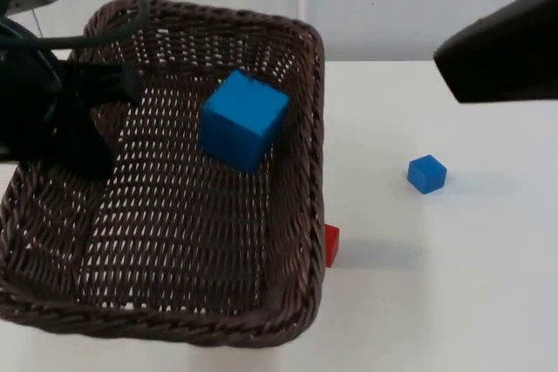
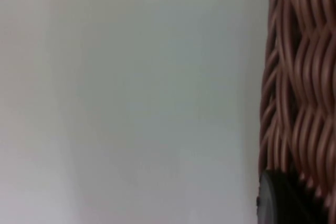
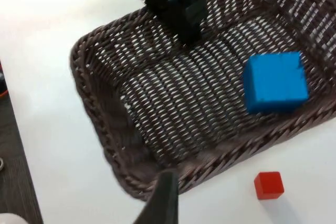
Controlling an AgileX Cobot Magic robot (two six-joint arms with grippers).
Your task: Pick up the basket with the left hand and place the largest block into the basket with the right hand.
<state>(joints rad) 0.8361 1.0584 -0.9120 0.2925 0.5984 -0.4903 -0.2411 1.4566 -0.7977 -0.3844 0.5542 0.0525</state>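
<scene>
The brown wicker basket (image 1: 174,320), held up off the white table (image 1: 436,302) by the left gripper (image 1: 91,141) clamped on its left rim, runs lengthwise toward the grey partition wall (image 1: 392,6). The large blue block (image 1: 243,119) lies tilted inside it, near the right wall. A small red block (image 1: 331,245) sits just beside the basket and a small blue block (image 1: 426,173) farther right; whether the right gripper (image 3: 160,203), off beyond the basket's right side, is wide or narrow cannot be told.

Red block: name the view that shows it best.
Right wrist view: the red block stands whole on the table beside the basket. In the top view the basket rim hides most of it.
</scene>
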